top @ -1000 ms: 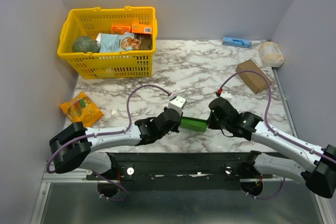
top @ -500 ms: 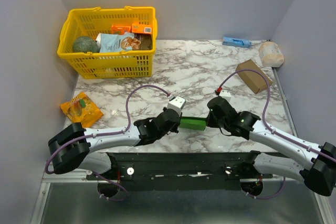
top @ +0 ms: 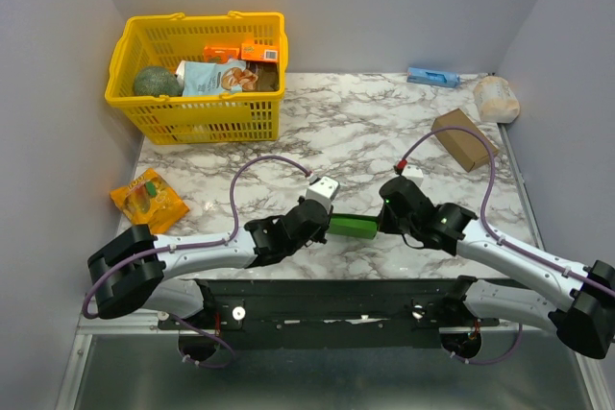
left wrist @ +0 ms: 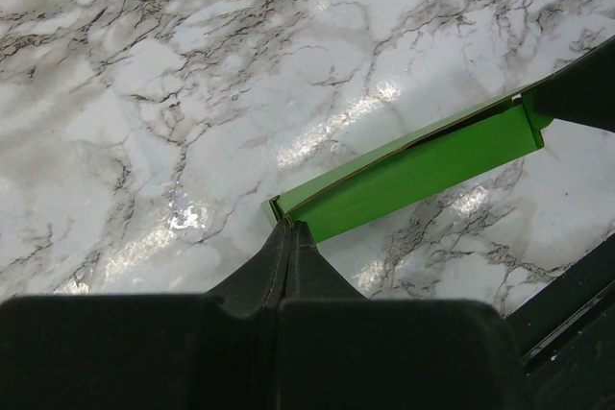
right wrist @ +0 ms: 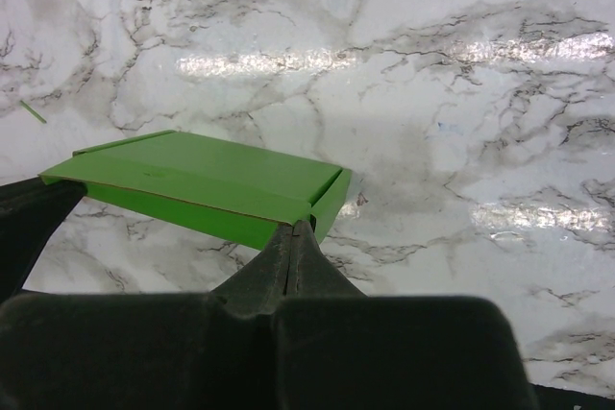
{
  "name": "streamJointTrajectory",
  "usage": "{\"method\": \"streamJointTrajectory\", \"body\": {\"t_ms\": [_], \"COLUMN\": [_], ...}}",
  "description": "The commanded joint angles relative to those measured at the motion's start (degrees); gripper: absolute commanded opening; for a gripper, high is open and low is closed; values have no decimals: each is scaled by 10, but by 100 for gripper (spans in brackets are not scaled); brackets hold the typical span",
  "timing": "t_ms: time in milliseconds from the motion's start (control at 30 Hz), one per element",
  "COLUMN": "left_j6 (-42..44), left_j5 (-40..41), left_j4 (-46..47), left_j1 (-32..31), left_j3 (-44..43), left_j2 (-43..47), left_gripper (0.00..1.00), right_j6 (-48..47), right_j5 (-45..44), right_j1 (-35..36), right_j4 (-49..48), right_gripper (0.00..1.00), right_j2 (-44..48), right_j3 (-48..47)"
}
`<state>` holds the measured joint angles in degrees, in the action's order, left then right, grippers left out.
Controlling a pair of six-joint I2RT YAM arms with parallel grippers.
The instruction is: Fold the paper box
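Observation:
The paper box (top: 353, 228) is a bright green folded-up card box, lying lengthwise between my two grippers near the table's front edge. My left gripper (top: 328, 225) is at its left end. In the left wrist view the jaws (left wrist: 288, 225) are pressed together on the near corner of the paper box (left wrist: 423, 165). My right gripper (top: 381, 222) is at the right end. In the right wrist view it (right wrist: 300, 226) is shut on the lower edge of the paper box (right wrist: 202, 175), beside a small folded end flap.
A yellow basket (top: 197, 18) of groceries stands at the back left. An orange packet (top: 147, 197) lies at the left edge. A brown cardboard box (top: 464, 138), a white bundle (top: 496, 98) and a blue item (top: 432, 76) sit at the back right.
My right gripper has crept a little to the left at the box's end. The left arm and the box look unchanged.

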<state>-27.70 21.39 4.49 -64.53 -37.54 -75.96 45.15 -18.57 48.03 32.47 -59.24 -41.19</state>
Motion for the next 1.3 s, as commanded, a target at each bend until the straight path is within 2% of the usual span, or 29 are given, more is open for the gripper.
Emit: {"method": "streamJointTrajectory", "body": {"t_ms": [0, 400, 767, 1100, 1133, 1167, 1267], "left_j6": [-13, -17, -21, -18, -13, -10, 2], "left_j5": [-64, -61, -52, -45, -45, -45, -40], "left_j4": [-102, -102, -100, -94, -93, -93, -99], "left_j1": [-16, -16, -16, -16, -16, -16, -16], "left_j3": [41, 41, 37, 41, 42, 41, 40], "left_j2": [-27, -23, -24, -25, -25, -25, -30], "left_gripper": [0, 0, 0, 0, 0, 0, 0], "right_j6": [27, 0, 20, 67, 67, 64, 63], "right_j5": [46, 45, -44, -61, -61, -60, -49], "right_j1": [11, 16, 98, 134, 134, 133, 133], "right_j4": [-56, -43, 15, 36, 42, 47, 66], "right_gripper": [0, 0, 1, 0, 3, 19, 41], "right_j2": [-3, -9, -75, -88, -76, -69, -39], "right_j3": [-28, 18, 8, 22, 16, 3, -18]}}
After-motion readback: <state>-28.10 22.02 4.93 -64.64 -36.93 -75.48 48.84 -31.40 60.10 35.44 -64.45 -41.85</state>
